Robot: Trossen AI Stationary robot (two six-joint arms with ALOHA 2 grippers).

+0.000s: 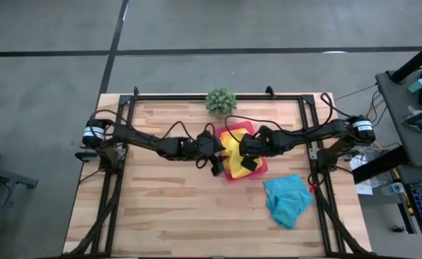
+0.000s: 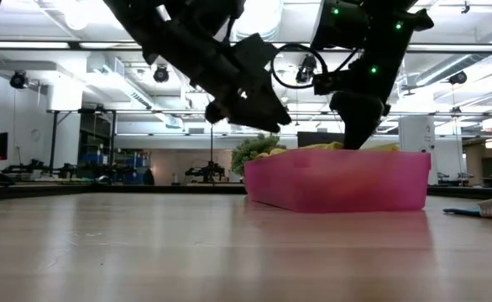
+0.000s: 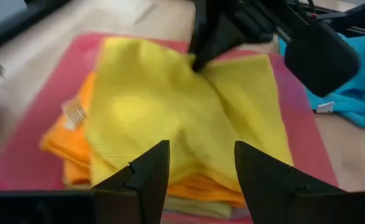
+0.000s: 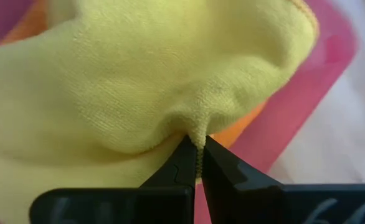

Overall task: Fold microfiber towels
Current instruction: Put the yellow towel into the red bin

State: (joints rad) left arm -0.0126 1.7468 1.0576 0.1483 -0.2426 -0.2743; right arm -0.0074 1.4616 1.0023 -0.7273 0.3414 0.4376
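High view: both arms meet at table centre over the pink tray (image 1: 260, 168). Yellow towel (image 1: 232, 142) lies on top of the stack in the tray. Left gripper (image 1: 216, 166) sits at the tray's left edge; right gripper (image 1: 248, 162) is over the tray. Turquoise towel (image 1: 286, 199) lies crumpled on the wood table (image 1: 160, 208), right of & apart from the tray. Potted plant (image 1: 221, 101) at far edge.

Low view: tray (image 2: 338, 179) w/ yellow cloth showing over its rim; left gripper (image 2: 267, 116) hangs above the tray's left end.

Left wrist view: left gripper (image 3: 198, 163) fingers spread apart, nothing between them, above the yellow towel (image 3: 176, 112); orange towel (image 3: 67, 140) under it.

Right wrist view: right gripper (image 4: 196, 160) pinched tight on a fold of the yellow towel (image 4: 139, 81).
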